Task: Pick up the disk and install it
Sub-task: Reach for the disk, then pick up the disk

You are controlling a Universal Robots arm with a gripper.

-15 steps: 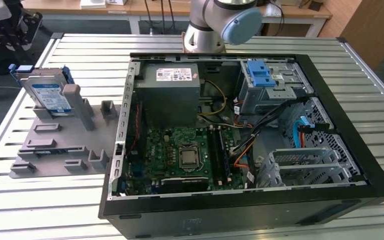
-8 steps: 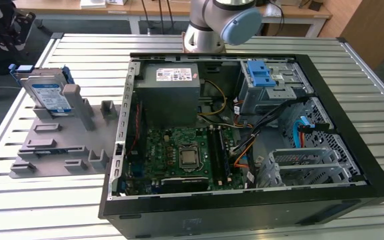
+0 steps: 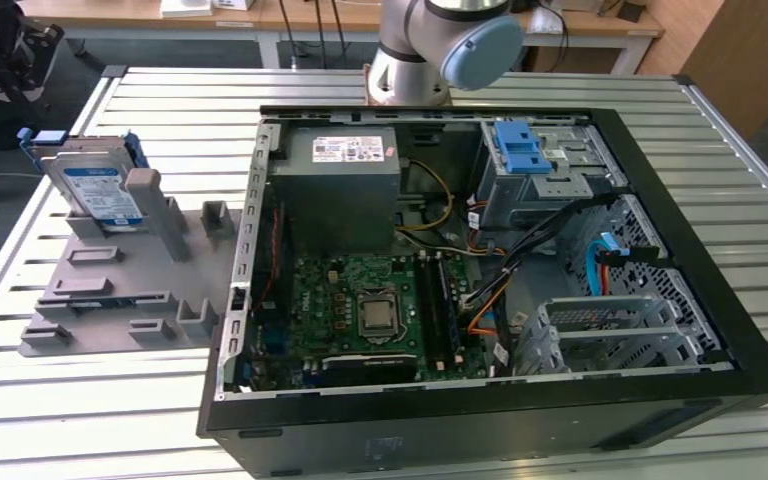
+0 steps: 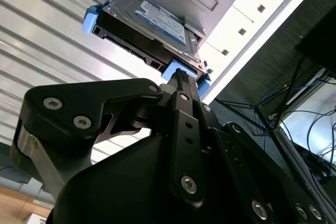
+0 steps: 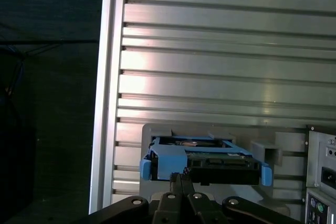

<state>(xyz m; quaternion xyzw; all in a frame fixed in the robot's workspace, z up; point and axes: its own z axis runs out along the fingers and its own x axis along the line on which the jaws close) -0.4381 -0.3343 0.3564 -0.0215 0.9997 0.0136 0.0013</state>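
The disk (image 3: 97, 190) has a smooth silver metal casing, a glossy white-and-blue paper label and a matt blue plastic frame. Its holder (image 3: 117, 290) is matt grey plastic. The table (image 3: 91, 400) is ribbed, brushed metal with a bright sheen. The gripper (image 4: 180, 75) is matt black with shiny screw heads. In the exterior view, at 3 o'clock of the holder, the computer case (image 3: 491, 420) is matt black outside and bare dull steel inside.

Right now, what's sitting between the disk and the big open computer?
In the exterior view, the grey holder plate and its upright posts lie between the disk and the computer case.
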